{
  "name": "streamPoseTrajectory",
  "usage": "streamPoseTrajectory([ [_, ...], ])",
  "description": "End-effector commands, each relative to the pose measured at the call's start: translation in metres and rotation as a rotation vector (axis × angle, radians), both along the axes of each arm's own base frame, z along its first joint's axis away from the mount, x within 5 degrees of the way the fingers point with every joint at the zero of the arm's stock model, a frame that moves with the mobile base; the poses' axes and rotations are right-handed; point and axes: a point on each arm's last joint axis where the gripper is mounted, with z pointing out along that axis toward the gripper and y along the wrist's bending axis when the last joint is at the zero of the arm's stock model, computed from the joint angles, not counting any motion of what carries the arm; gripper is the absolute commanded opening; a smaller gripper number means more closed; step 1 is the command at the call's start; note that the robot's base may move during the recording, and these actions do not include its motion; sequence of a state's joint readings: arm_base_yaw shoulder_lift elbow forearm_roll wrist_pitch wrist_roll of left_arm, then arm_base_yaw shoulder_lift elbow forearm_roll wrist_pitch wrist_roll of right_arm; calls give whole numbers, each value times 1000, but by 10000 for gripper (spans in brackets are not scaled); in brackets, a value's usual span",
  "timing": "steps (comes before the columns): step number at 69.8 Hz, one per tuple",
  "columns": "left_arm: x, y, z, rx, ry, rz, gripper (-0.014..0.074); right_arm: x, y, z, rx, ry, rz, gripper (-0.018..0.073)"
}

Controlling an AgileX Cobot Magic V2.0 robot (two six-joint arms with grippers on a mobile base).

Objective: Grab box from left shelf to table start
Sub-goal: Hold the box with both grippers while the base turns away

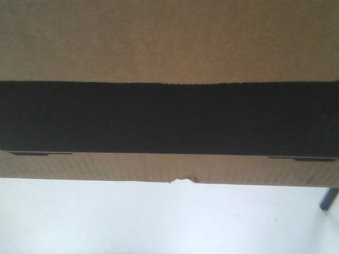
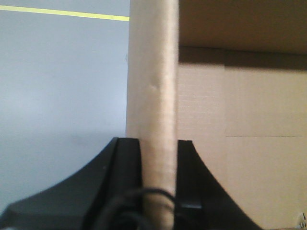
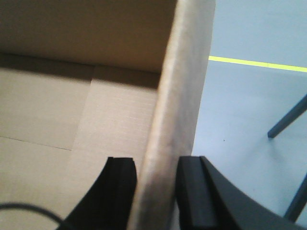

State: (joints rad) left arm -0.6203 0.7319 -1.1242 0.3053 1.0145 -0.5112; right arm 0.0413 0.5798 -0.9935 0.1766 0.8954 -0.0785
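Left gripper (image 2: 157,143): jaws clenched on the upright edge of one side wall of the large brown corrugated cardboard box (image 1: 169,47), one black finger (image 2: 125,158) outside the box and the other inside. Right gripper (image 3: 156,165): jaws likewise clenched on the opposite side wall, one finger either side. The box is thus held between the two arms by its top rims. It fills the front view, its wide black printed panel (image 1: 169,116) facing the camera. Below the box's lower edge lies the plain pale floor (image 1: 159,222); whether the box touches it cannot be told.

Handling, as judged: the inside floor seen in both wrist views is bare, so the box is probably light. Corrugated walls are stiff along the flutes yet buckle or tear under a pinch; a small torn notch (image 1: 183,181) already marks the lower edge. The present rim holds suit it, provided both arms move level and together.

Surroundings: outside the box, pale grey-blue floor (image 2: 57,96) crossed by a yellow line (image 3: 259,63). To the right of the box stand dark slanted legs (image 3: 288,120), the only obstruction near the lowering path.
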Motion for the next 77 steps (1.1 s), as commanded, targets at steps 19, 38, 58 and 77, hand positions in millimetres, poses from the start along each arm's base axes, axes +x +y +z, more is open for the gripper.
streamPoseTrajectory([
  [19, -7, -10, 27, -224, -134, -101, -104, 0, 1, 23, 44, -181, 4, 59],
  [38, -7, -10, 27, -224, -134, -101, -104, 0, 1, 23, 43, -180, 4, 59],
  [58, -7, -10, 27, -224, -134, -101, -104, 0, 1, 23, 43, -178, 5, 59],
  [77, -7, -10, 27, -224, -134, -101, -104, 0, 1, 23, 43, -178, 5, 59],
])
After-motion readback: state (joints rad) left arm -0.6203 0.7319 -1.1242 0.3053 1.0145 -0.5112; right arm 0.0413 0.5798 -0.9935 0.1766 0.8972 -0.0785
